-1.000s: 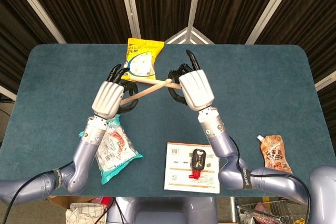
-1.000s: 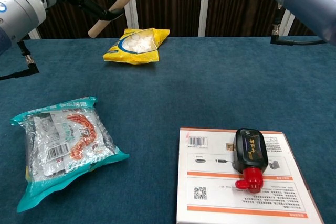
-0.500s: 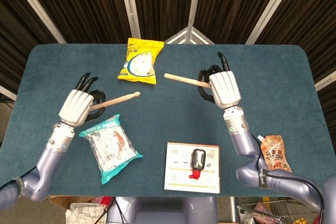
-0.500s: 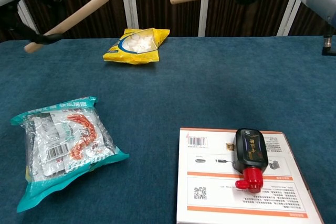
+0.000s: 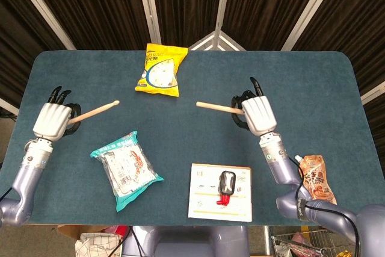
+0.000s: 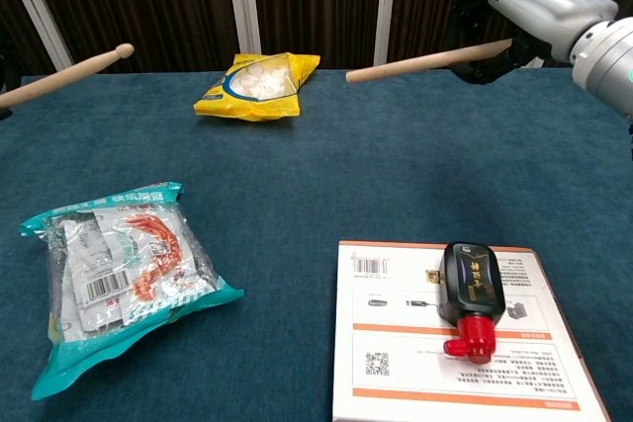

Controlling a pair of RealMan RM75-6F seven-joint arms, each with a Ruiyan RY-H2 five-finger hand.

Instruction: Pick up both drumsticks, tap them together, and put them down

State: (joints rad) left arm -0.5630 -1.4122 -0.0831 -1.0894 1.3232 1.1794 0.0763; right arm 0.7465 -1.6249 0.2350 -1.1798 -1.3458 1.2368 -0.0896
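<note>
Bare table (image 5: 240,70) between chip bag (image 5: 159,70) and right hand (image 5: 257,112).

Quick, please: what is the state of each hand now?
Left hand: holding a drumstick.
Right hand: holding the other drumstick.

Two wooden drumsticks, both held up off the table, well apart.
Left drumstick (image 5: 94,111): pale wood, rounded tip pointing right & slightly far, butt end gripped at far left of scene. Right drumstick (image 5: 219,108): same pale wood, lies approx level, free end pointing left, other end gripped at right.
</note>
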